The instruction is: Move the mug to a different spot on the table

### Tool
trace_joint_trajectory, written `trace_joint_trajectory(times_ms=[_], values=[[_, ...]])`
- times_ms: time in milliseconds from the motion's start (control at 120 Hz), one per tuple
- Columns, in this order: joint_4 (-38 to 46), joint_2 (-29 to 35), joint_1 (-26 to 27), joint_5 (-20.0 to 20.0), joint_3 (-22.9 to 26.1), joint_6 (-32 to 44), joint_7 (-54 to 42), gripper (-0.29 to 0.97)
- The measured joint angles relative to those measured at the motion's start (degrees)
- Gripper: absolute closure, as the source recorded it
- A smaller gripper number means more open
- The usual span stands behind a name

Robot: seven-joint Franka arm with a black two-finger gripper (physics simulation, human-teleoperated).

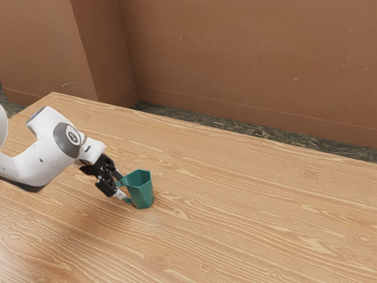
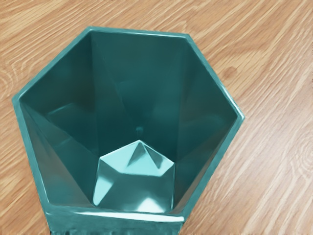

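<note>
A: Where now, the teal hexagonal mug (image 1: 140,187)?

B: On the near part of the wooden table (image 1: 247,200), toward the exterior view's left, well apart from the far edge. Seems to stand upright, mouth up.

A: Jaw state?

B: Cannot tell. Right at the mug's wall on the exterior view's left, contact hidden behind the rim.

A: And from the wrist?

B: Straight down into the teal hexagonal mug (image 2: 132,122). Empty inside, one wall just under the hand, bare wooden table (image 2: 274,58) beyond the other walls.

A: Step in hand, then?

B: Probably the grip on that wall, or the very start of the lift. Base on the wood or just above it: cannot tell.

A: How to do it well?

B: Confirm a firm pinch on the wall first; thin rim, likely easy to slip. Lift straight up, slowly, only enough to clear the wood. Keep the wrist level against any lean. Carry toward the open stretch on the exterior view's right, lower gently, release only with the base flat.
</note>
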State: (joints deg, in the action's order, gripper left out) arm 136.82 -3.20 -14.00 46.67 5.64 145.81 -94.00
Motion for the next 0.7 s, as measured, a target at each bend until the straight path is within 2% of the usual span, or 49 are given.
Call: trace_joint_trajectory(times_ms=[375,583,700], values=[[-0.7,7.6,-0.4,-1.1,-0.9,-5.1,0.3,0.00],[-13.6,7.4,0.0,-25.4,-1.0,-17.9,10.5,0.00],[-21.5,5.5,0.2,-34.7,-0.9,-27.2,18.2,0.00]])
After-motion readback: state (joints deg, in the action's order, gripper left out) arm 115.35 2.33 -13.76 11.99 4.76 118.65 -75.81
